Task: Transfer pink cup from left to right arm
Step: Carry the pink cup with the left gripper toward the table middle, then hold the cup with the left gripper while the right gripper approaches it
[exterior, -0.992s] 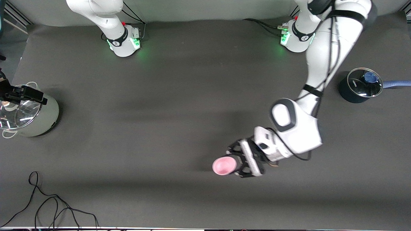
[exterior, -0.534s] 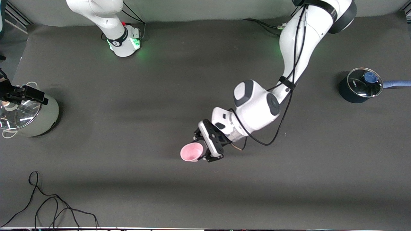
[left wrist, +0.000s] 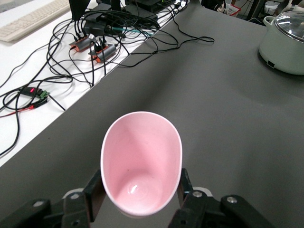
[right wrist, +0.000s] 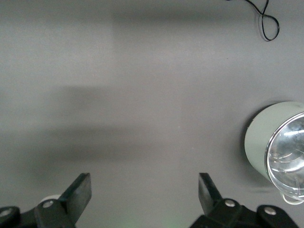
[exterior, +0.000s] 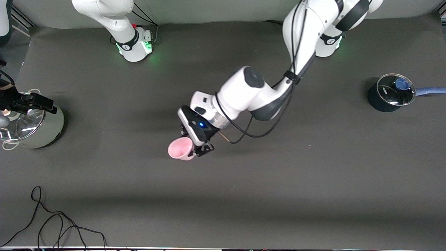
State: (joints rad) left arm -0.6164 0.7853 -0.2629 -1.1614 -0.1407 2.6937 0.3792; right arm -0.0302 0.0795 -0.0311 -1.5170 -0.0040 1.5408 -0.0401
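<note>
The pink cup [exterior: 180, 149] hangs tilted above the middle of the table, its mouth turned toward the wrist. My left gripper [exterior: 191, 146] is shut on it. In the left wrist view the pink cup [left wrist: 141, 161] fills the space between the two black fingers [left wrist: 95, 192] of the left gripper [left wrist: 137, 190], which press on its lower wall. My right gripper [exterior: 38, 103] waits above the pale green pot at the right arm's end of the table. The right gripper [right wrist: 145, 187] stands open in its wrist view, with only bare mat between its fingers.
A pale green pot [exterior: 48, 129] with a glass lid stands at the right arm's end, also in the right wrist view [right wrist: 259, 142]. A dark blue pot [exterior: 390, 92] with a handle stands at the left arm's end. A black cable [exterior: 52, 223] loops near the front edge.
My left arm has swung the held cup from the left arm's side to the middle of the table, toward the right arm. The right gripper has barely moved.
</note>
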